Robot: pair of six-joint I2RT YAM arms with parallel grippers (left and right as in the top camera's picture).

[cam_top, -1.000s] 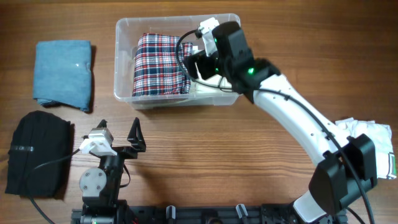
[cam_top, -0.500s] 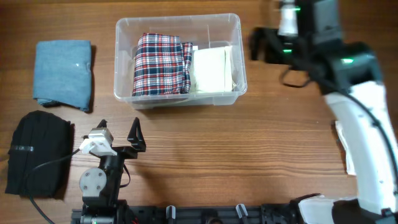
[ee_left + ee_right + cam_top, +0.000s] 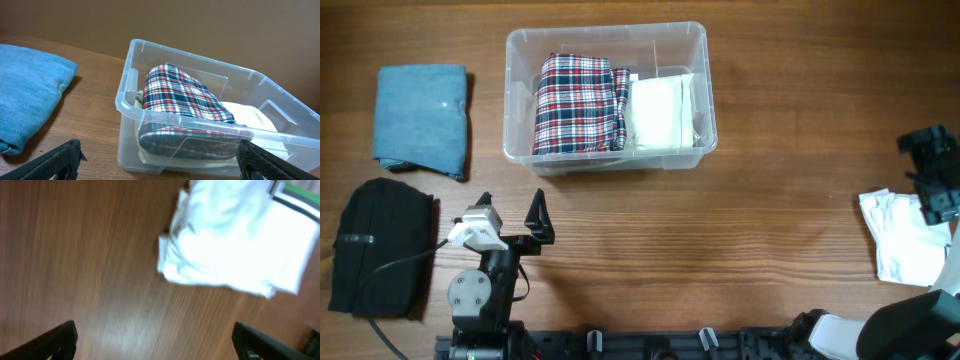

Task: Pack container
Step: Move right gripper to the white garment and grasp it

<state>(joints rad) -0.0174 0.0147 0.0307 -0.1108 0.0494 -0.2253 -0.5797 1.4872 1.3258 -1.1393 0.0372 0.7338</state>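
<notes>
The clear plastic container (image 3: 520, 100) stands at the back middle of the table. It holds a folded red plaid cloth (image 3: 578, 102) on the left and a folded cream cloth (image 3: 662, 110) on the right. In the left wrist view the container (image 3: 131, 95) and the plaid cloth (image 3: 185, 97) are close ahead. My left gripper (image 3: 510, 222) is open and empty near the front left. My right gripper (image 3: 932, 170) is open and empty at the far right edge, high above a folded white garment (image 3: 905, 235), which also shows in the right wrist view (image 3: 235, 240).
A folded blue cloth (image 3: 422, 118) lies at the back left and shows in the left wrist view (image 3: 27, 95). A folded black garment (image 3: 380, 245) lies at the front left. The white garment has a green stripe (image 3: 300, 192) on one edge.
My right arm has left the container, where it let go of the cream cloth, and swung right and toward the front, to the white garment. The left arm has not moved.
</notes>
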